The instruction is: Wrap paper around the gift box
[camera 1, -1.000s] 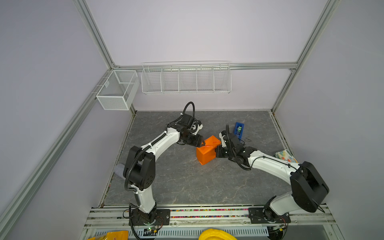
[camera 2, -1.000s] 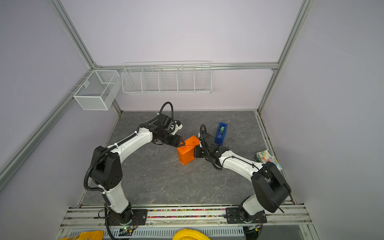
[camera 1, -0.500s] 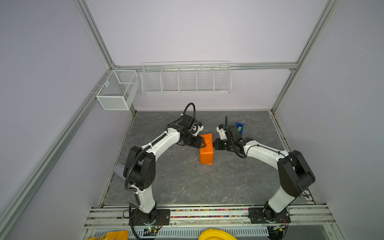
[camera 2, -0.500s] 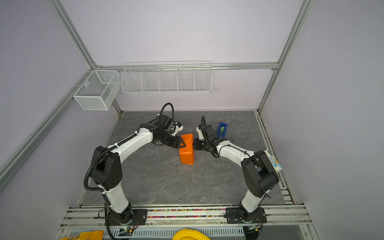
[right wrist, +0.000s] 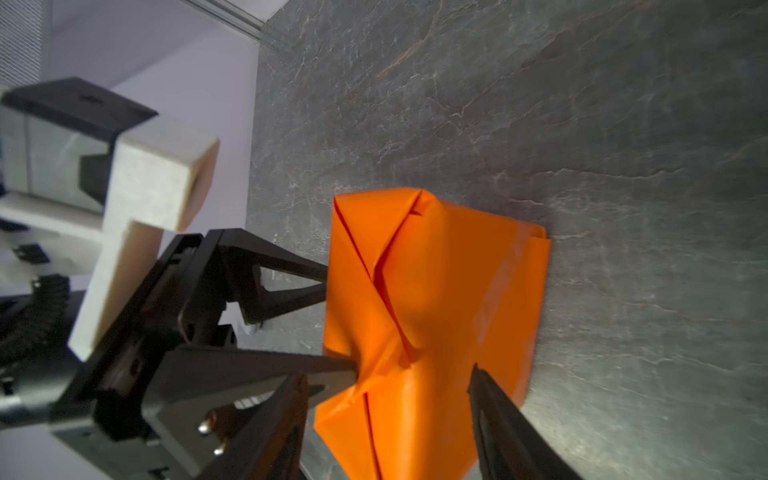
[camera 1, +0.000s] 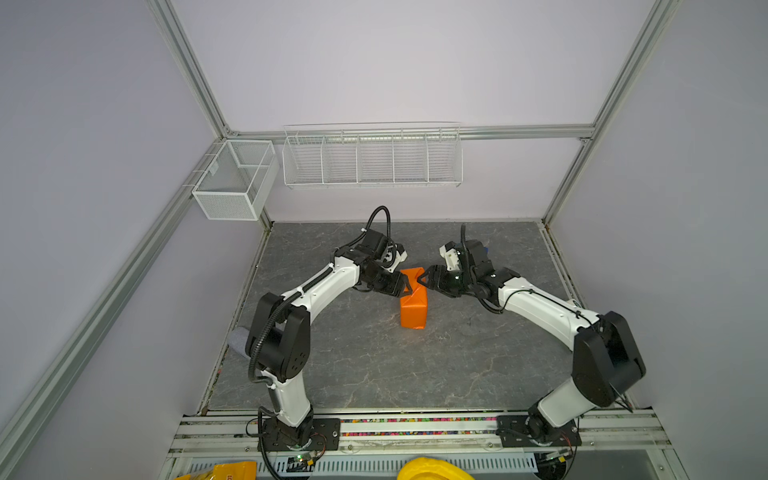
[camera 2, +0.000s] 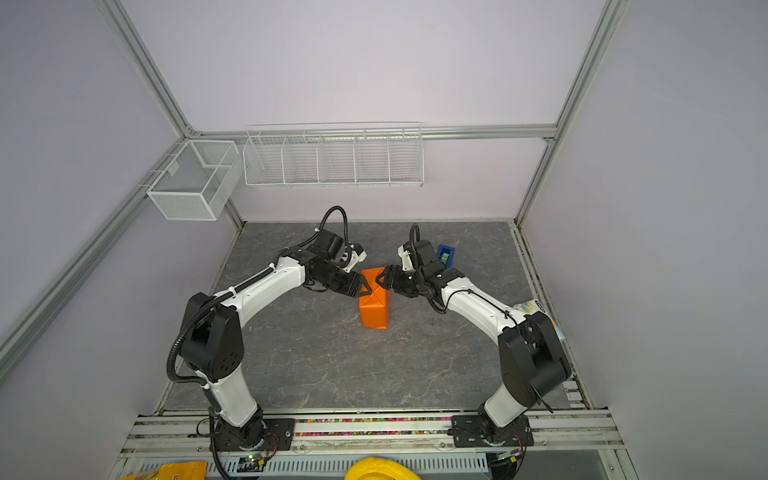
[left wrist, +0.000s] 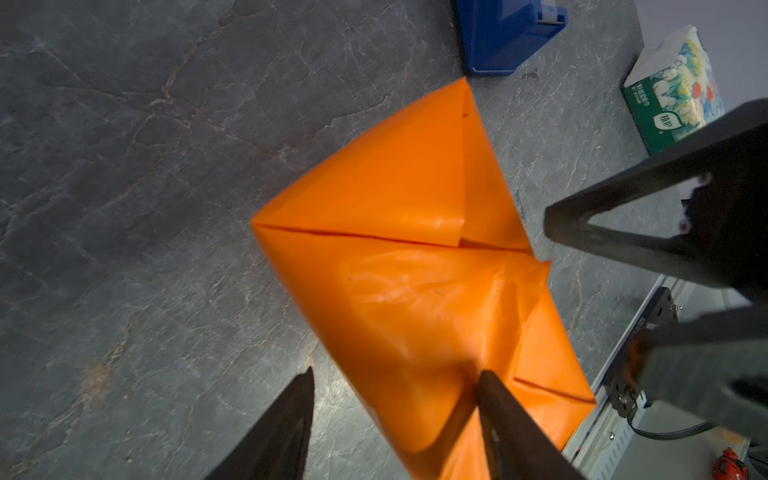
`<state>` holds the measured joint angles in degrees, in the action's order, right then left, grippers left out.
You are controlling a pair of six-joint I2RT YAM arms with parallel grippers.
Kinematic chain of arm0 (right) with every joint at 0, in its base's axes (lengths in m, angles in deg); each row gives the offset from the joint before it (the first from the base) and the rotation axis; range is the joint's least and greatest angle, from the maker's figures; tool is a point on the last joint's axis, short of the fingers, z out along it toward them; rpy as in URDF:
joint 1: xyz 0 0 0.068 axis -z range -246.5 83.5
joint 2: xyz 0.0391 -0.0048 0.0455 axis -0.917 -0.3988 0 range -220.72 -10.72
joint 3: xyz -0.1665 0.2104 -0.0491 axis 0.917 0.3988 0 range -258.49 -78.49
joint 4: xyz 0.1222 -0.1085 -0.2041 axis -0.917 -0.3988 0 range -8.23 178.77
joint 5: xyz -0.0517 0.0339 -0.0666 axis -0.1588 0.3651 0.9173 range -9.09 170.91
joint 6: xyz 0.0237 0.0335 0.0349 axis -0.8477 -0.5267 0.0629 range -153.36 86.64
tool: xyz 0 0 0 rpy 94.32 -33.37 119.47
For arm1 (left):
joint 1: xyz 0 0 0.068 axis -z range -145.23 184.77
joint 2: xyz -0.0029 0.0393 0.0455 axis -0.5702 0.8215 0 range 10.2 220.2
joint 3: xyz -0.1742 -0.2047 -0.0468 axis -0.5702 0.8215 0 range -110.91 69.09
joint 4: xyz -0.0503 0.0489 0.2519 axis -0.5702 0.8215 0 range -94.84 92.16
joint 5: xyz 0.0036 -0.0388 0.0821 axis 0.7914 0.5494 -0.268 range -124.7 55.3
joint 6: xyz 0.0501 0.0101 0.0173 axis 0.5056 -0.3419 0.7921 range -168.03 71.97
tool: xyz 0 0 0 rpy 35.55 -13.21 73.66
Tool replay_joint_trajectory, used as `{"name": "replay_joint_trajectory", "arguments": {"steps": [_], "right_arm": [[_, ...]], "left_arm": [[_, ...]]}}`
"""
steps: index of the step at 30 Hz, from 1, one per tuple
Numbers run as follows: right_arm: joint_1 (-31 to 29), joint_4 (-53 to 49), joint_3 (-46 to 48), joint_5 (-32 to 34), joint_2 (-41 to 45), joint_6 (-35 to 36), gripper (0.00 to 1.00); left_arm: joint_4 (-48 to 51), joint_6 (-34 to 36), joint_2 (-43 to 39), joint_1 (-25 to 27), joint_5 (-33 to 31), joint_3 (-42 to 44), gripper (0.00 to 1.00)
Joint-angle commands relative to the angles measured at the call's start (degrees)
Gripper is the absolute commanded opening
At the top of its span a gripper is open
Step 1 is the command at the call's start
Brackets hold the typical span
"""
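Orange paper is sitting as a folded parcel near the middle of the grey stone-patterned table, between the two arms. The gift box is lying hidden inside it, covered on every side that is showing. Diagonal creases and triangular flaps are crossing the end of the parcel that is facing the wrist cameras.

The left gripper is reaching in from the left with its jaws standing apart. In the left wrist view one of its fingers is pressing on the paper while the other is hanging over bare table.

The right gripper is meeting it from the right, jaws also apart and clamping nothing, with one finger lying over the parcel's end.

Beyond the right arm a blue tape dispenser is standing on the table, and a patterned packet is lying near the right edge.
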<state>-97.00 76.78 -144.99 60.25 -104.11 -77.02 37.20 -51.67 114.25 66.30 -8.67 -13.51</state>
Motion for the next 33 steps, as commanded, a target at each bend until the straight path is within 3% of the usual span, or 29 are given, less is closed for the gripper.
{"name": "replay_joint_trajectory", "arguments": {"steps": [1, 17, 27, 33], "right_arm": [[0.21, 0.02, -0.96, -3.50, -3.04, -3.90, 0.66], [1.76, -2.58, 1.44, -3.03, -5.14, -0.99, 0.38], [-1.83, 3.62, 3.00, -3.28, -6.04, -8.60, 0.33], [-7.05, 6.45, 0.99, -1.30, -8.78, -13.23, 0.31]], "left_arm": [[7.59, 1.01, 3.68, 1.25, -4.49, 3.65, 0.62], [3.99, -2.26, -2.72, 0.58, -4.61, 4.84, 0.62], [-10.29, -13.12, -16.67, -4.91, -2.60, 13.99, 0.63], [-11.73, -18.93, -21.47, -6.29, -6.40, 18.19, 0.63]]}}
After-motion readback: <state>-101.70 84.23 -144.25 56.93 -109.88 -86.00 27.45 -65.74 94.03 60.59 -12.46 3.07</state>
